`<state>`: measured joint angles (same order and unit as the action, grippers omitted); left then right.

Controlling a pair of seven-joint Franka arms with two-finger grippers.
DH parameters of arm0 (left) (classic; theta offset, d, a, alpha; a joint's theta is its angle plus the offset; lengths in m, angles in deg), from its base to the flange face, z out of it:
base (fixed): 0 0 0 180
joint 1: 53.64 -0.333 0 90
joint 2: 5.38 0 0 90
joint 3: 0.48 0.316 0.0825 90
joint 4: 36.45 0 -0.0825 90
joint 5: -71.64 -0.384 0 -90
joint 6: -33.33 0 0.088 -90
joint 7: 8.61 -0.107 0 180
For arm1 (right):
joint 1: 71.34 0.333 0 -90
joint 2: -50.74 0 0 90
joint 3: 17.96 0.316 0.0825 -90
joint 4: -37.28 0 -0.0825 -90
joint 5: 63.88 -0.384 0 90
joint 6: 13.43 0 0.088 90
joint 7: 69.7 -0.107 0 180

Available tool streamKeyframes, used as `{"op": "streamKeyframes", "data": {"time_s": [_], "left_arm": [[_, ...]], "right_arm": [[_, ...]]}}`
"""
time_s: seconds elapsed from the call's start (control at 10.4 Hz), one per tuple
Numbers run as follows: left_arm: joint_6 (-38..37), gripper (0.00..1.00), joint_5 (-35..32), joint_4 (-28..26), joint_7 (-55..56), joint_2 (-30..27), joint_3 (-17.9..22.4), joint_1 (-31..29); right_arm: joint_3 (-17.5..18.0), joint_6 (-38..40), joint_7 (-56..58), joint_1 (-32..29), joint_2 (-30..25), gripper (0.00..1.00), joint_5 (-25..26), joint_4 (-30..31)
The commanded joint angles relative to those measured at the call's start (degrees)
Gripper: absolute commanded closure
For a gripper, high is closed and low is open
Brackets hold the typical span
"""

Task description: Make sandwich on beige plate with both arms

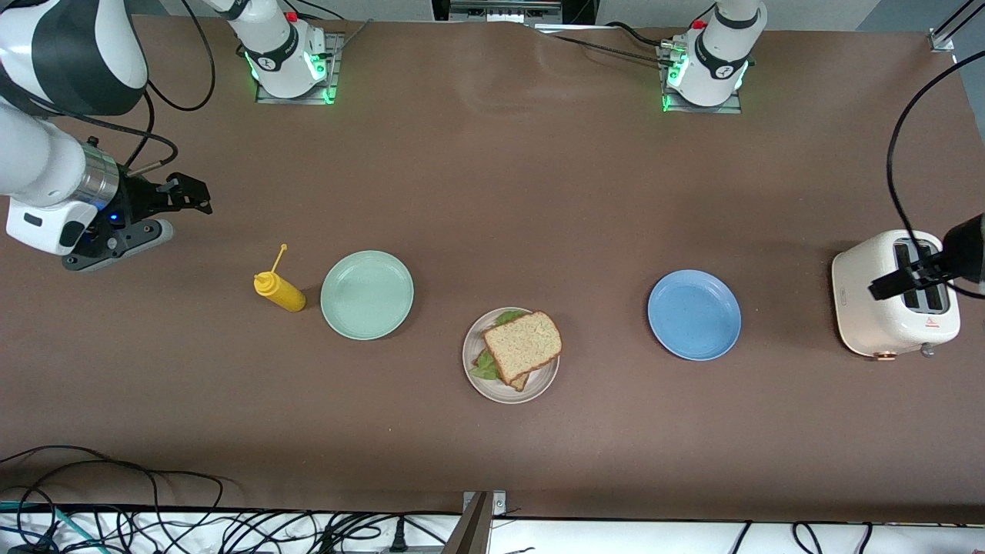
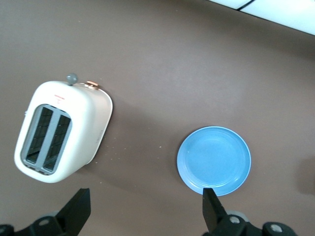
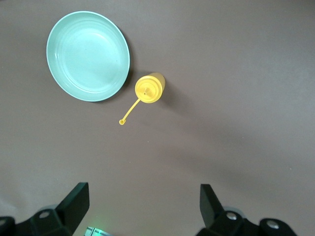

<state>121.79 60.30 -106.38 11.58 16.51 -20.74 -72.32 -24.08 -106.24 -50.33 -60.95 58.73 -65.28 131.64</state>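
1. The sandwich [image 1: 522, 346] sits assembled on the beige plate [image 1: 511, 355], low and centre in the front view: a speckled brown slice on top, ruffled green lettuce showing at its edges, a second slice peeking out beneath

2. By the look of it the build is complete or all but complete; nothing of the sandwich lies off the plate, and at most a squaring-up of the slightly skewed top slice appears to be left

3. Flanking the beige plate, higher in the frame, stand a pale green plate [image 1: 367, 295] toward the right arm's end and a blue plate [image 1: 694, 314] toward the left arm's end, both bare

4. A yellow squeeze bottle [image 1: 280, 291], its cap flipped up, stands just beside the green plate

5. The right gripper [image 1: 183, 196] hangs at the frame's left edge over bare table, its fingers [image 3: 74, 202] spread wide and holding nothing

6. The left gripper [image 1: 908, 278] hovers over the white toaster [image 1: 896, 304] at the frame's right edge, fingers [image 2: 76, 210] likewise wide apart and empty

7. Both arms are still drawing back, well clear of the plate

8. The toaster carries a small red mark on its casing; its lettering is too small to read, and no other writing is legible
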Motion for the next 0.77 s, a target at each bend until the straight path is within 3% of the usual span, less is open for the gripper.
{"op": "streamKeyframes", "data": {"time_s": [0.0, 0.29, 0.67], "left_arm": [[-0.3, 0.00, -1.6, -2.1, -0.9, -1.0, -0.7, 0.2], [-0.3, 0.00, -1.6, -2.1, -0.9, -1.1, -0.7, 0.1], [-0.3, 0.00, -1.6, -2.1, -1.4, -1.0, -0.5, -0.3]], "right_arm": [[-0.3, 4.9, -1.5, 0.5, -0.4, 0.00, 1.6, -5.1], [-0.3, 6.3, -10.6, 0.5, -0.4, 0.00, 3.3, -8.9], [-0.5, 4.0, -10.8, -0.4, 0.6, 0.00, 3.8, -9.1]]}}
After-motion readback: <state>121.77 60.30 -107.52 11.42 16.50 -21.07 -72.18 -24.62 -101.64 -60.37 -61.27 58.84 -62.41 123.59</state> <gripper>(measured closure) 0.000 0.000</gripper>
